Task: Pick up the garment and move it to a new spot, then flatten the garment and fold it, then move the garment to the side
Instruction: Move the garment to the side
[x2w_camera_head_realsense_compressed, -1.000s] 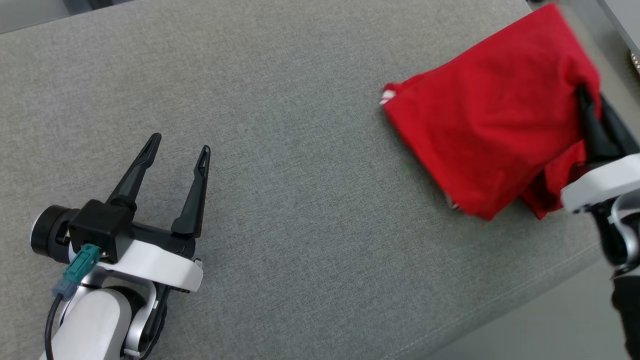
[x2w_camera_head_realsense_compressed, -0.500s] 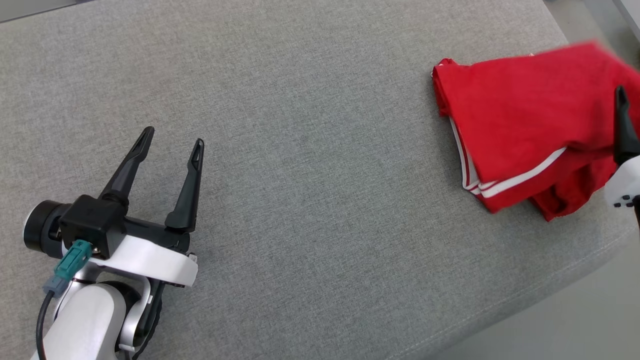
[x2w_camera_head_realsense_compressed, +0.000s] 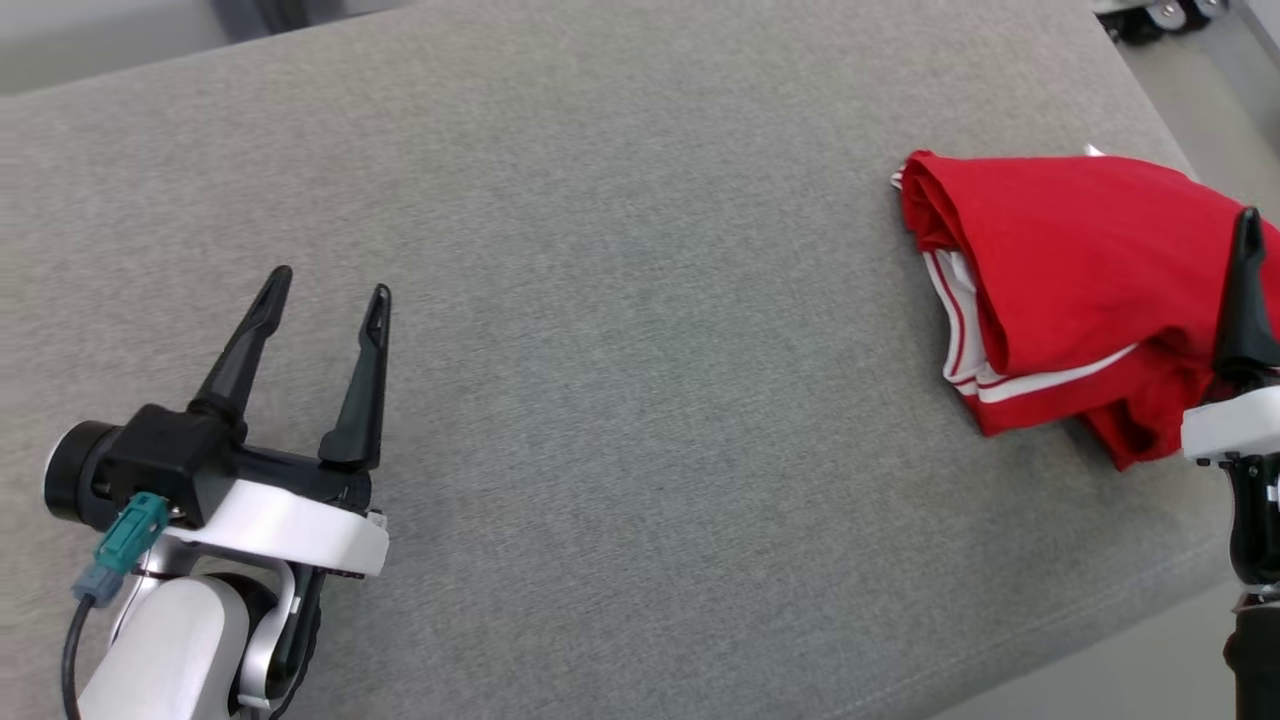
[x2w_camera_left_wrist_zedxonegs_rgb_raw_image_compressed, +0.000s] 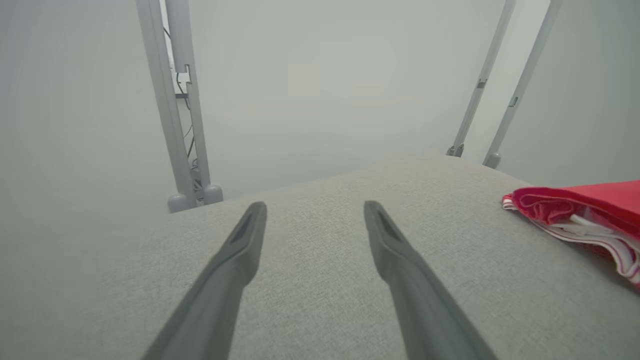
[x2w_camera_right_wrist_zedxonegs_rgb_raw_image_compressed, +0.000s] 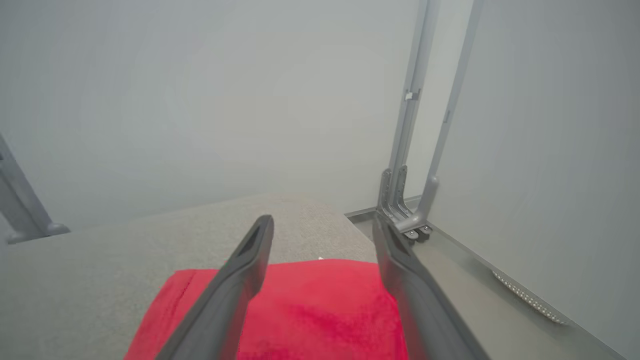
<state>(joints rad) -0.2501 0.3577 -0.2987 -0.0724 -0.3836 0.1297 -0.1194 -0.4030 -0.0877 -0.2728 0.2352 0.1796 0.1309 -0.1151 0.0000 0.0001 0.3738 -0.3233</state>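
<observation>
Red garment (x2w_camera_head_realsense_compressed: 1070, 270) with white stripes, grey woven cushion (x2w_camera_head_realsense_compressed: 640, 330), black grippers

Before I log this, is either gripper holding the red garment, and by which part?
Nothing is held. Right gripper open over the red garment; left gripper open, apart from it.

Head camera looks steeply down on the grey cushion (x2w_camera_head_realsense_compressed: 640, 400); each wrist camera sits low and close, facing along its fingers (x2w_camera_left_wrist_zedxonegs_rgb_raw_image_compressed: 225, 280) toward the far wall (x2w_camera_left_wrist_zedxonegs_rgb_raw_image_compressed: 320, 75); all three share the red garment (x2w_camera_head_realsense_compressed: 1080, 280).
</observation>
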